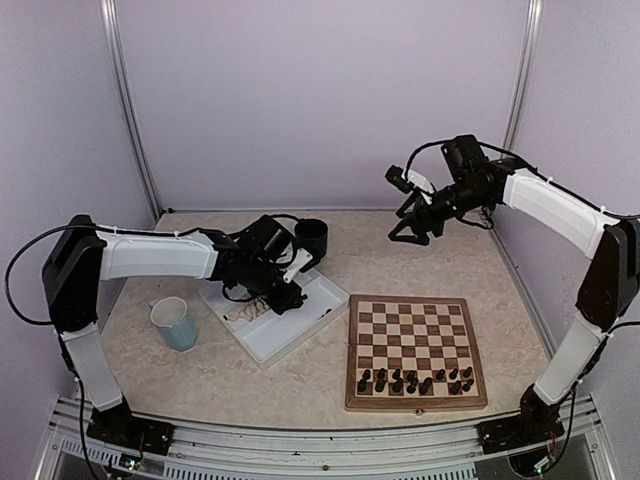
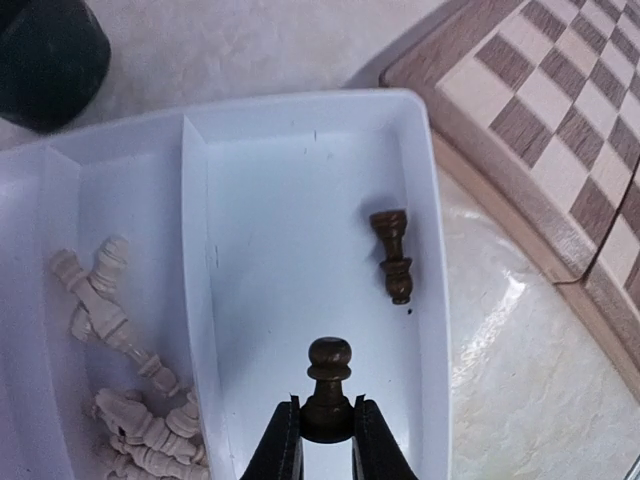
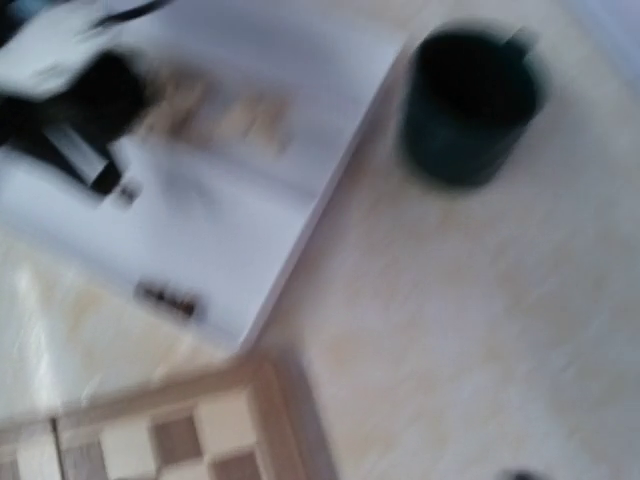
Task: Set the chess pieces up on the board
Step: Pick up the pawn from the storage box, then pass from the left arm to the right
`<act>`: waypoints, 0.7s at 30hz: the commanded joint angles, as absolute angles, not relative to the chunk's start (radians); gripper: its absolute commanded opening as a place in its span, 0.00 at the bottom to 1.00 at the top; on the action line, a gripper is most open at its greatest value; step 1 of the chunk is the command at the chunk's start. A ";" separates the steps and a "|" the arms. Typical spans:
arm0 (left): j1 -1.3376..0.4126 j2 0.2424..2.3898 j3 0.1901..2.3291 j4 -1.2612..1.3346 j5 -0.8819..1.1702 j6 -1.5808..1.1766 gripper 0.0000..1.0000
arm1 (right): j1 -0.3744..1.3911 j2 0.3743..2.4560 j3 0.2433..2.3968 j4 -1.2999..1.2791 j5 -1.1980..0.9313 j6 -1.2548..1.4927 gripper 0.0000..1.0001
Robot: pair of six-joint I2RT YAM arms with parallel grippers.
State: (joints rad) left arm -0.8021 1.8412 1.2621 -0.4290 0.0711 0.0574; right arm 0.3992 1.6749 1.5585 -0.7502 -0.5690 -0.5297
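My left gripper (image 1: 287,297) (image 2: 327,416) is shut on the base of a dark brown pawn (image 2: 329,362), held over the right compartment of the white tray (image 2: 425,250). Another dark piece (image 2: 393,255) lies on its side in that compartment. Several pale pieces (image 2: 110,310) lie heaped in the left compartment. The board (image 1: 415,335) sits right of the tray, with dark pieces (image 1: 415,380) standing on its two near rows. My right gripper (image 1: 408,234) hangs high over the back right of the table and looks open and empty. Its fingers do not show in the blurred right wrist view.
A dark mug (image 1: 311,238) (image 3: 470,100) stands behind the tray. A light blue cup (image 1: 175,322) stands left of the tray. The board's corner (image 2: 560,130) lies close to the tray's right wall. Cage walls and posts enclose the table.
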 commanded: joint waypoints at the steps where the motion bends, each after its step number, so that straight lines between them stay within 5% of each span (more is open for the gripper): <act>1: -0.830 1.722 1.248 -0.309 0.064 0.059 0.10 | 0.339 1.820 1.735 -0.811 -0.785 -0.421 0.99; 6: -0.883 1.689 1.257 -0.205 0.051 0.046 0.10 | 0.372 1.967 1.827 -0.911 -1.041 -0.385 0.97; 12: -0.936 1.707 1.306 -0.151 0.045 0.015 0.10 | 0.435 1.989 1.758 -0.816 -1.126 -0.268 0.55; 21: -0.975 1.714 1.308 -0.108 0.020 0.005 0.11 | 0.495 1.999 1.679 -0.785 -1.206 -0.224 0.52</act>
State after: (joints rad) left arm -0.9623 1.7020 1.2839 -0.1551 0.0433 0.0200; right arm 0.4725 2.0006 1.7058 -0.8085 -1.1347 -0.2607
